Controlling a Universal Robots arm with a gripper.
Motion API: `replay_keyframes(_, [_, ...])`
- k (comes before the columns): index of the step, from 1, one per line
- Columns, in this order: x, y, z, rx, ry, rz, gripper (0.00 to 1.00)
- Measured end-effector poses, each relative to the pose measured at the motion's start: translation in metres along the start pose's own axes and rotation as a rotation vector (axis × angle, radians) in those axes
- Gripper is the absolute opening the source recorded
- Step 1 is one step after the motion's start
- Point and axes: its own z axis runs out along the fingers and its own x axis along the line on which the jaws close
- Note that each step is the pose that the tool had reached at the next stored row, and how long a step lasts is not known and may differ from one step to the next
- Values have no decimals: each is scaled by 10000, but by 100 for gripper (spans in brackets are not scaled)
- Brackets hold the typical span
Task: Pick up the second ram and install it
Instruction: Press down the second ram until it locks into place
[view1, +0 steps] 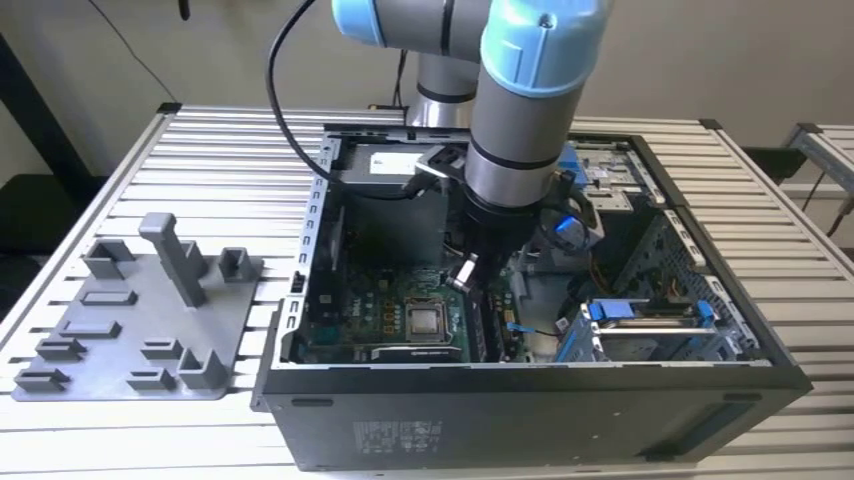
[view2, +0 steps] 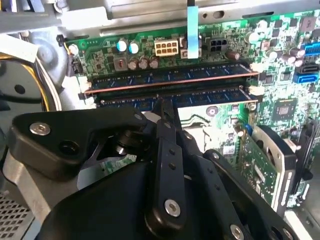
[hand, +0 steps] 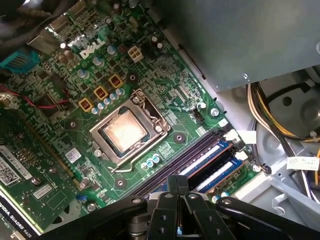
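Apparently the second ram (view2: 200, 95) is already sitting in its slot on the motherboard (view2: 280, 70), lying edge-up and parallel to another stick (view2: 170, 77) just beside it on the far side. Both are running between white end clips (view2: 254, 91), which looks like the reason they are standing so straight and level.

The gripper (view2: 165, 106) is coming down from above with its jaws drawn together into one narrow tip, nothing clamped between them. That tip is resting on, or hovering just over, the top edge of the second ram near its middle; a closed tip suits pressing a thin edge down rather than holding it, so I judge this to be the seating push. In the first wrist view the same tip (hand: 178, 184) is hanging over the slots, near the processor socket (hand: 122, 131).

In the exterior view the arm (view1: 527, 120) is reaching down into the open computer case (view1: 534, 420), which is lying on its side on the slatted desk (view1: 214, 140). The grey fixture tray (view1: 120, 330) is sitting well apart at the exterior view's left.

White lettering is showing on the board, and pale stickers on a card (hand: 15, 170) — I am leaving them unread.
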Motion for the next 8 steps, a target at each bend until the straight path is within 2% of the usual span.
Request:
replay_keyframes(6, [6,-2,95,42,-11,-63,11])
replay_keyframes(8, [5,-1,100,33,-16,-78,11])
